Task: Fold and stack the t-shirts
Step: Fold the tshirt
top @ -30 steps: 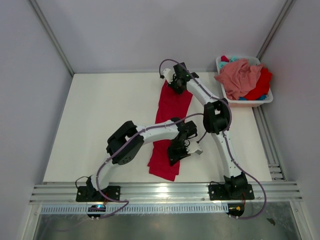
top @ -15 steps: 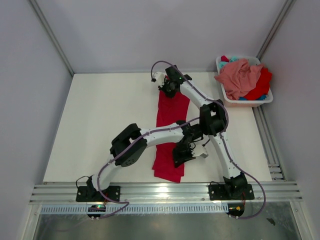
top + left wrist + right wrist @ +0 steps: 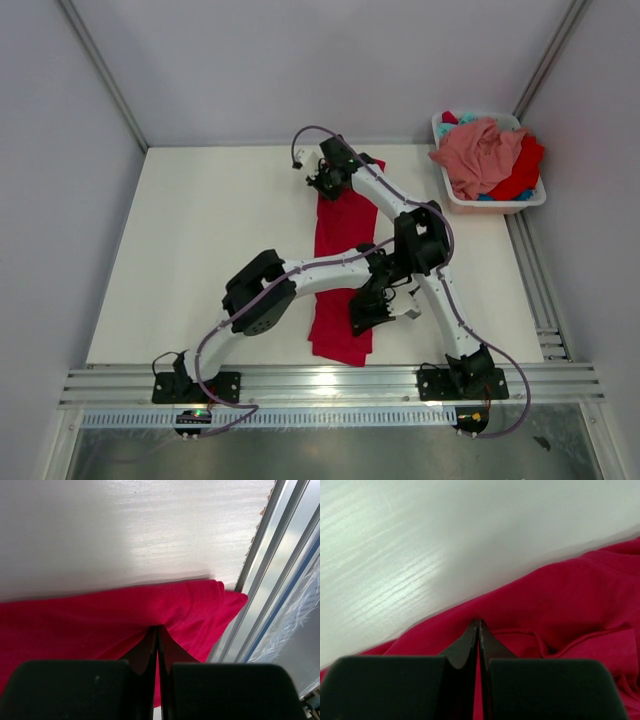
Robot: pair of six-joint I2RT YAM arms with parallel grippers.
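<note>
On the bench (image 3: 200, 250), a little right of its middle, I have the red t-shirt (image 3: 340, 232) lying as a long narrow strip that runs from the far side towards the near edge. The left tool (image 3: 366, 312) is at the strip's near end, on its right side. The right tool (image 3: 321, 182) is at the far end, on the left side. The left arm reaches over the cloth from the left, and the right arm comes in from the right.

Through the left wrist camera I see that tool's fingers (image 3: 146, 655) pressed together with no gap. The red cloth is drawn into folds that meet at their tips, so I read it as pinched on the shirt. A corner of the shirt reaches just to the aluminium rail (image 3: 260, 565) at the bench's near edge.

The right wrist camera shows the same. The fingers (image 3: 465, 647) are closed tight, with creased red cloth gathered right at the tips and bare bench beyond it.

At the far right corner, well apart from the strip, stands the white basket (image 3: 505, 208). A salmon t-shirt (image 3: 480, 150) is heaped on top of it. A second red one (image 3: 525, 165) spills over the right side, and a bit of teal cloth (image 3: 486, 197) shows underneath.
</note>
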